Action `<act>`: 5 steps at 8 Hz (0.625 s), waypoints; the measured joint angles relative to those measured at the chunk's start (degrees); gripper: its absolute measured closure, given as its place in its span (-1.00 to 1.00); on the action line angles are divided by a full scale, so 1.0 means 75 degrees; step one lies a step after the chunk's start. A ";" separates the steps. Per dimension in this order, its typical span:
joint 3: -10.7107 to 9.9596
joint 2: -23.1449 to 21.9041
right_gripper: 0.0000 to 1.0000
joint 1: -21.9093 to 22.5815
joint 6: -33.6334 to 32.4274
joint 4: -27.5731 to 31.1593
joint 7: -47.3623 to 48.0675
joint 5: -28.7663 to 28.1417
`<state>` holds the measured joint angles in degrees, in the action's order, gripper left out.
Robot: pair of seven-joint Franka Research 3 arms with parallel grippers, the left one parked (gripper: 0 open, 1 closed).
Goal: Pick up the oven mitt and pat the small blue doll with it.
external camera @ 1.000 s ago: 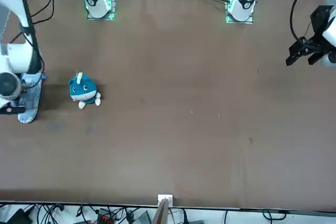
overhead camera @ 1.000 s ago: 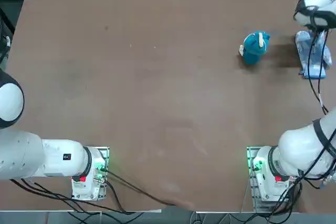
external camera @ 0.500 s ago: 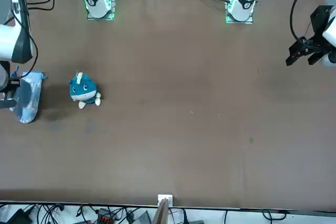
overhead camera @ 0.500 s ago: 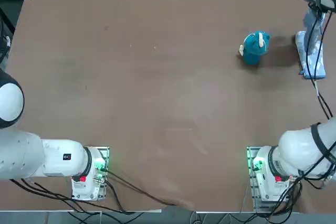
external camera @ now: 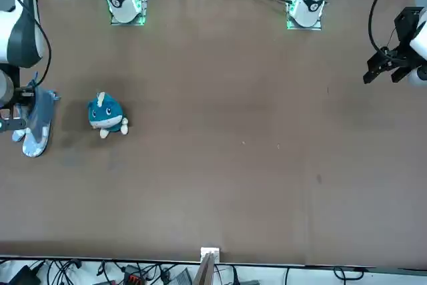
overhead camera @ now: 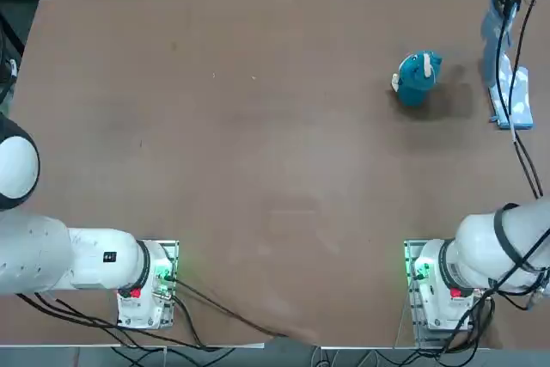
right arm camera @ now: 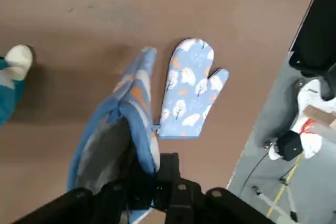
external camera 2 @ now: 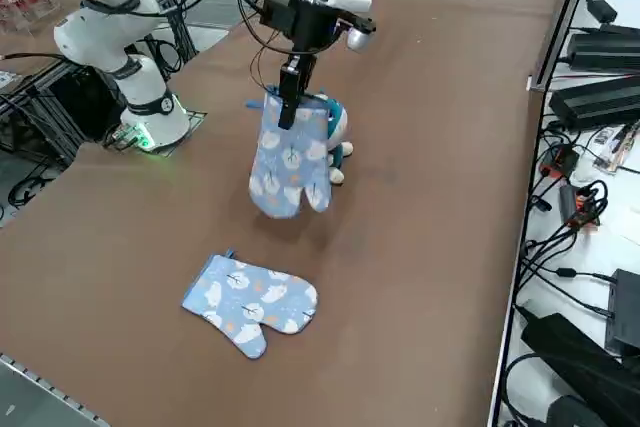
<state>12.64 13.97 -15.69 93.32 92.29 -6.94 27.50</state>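
Right gripper [external camera 2: 288, 112] lifts a light-blue patterned fabric oven mitt [external camera 2: 290, 162].
Fingers pinch its cuff; it hangs beside the small teal-blue plush doll [overhead camera: 417, 77], above a second mitt [external camera 2: 251, 302].

Soft quilted printed cloth oven mitt [external camera 2: 290, 162], fuzzy plush small blue doll [overhead camera: 418, 77], matt brown table [overhead camera: 258, 152]

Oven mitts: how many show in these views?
2. One oven mitt hangs in the air from the right gripper, shut on its cuff, beside the small blue doll. The second mitt lies flat on the table below. None seems hidden.
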 joint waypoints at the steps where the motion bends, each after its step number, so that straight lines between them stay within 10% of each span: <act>1: -0.0014 0.0002 0.93 -0.0009 -0.0087 -0.0020 0.0189 -0.0514; 5: 0.0005 0.0219 0.93 0.0041 -0.0191 -0.0021 0.1332 -0.1406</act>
<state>12.68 15.61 -15.38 91.89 92.13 3.04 16.96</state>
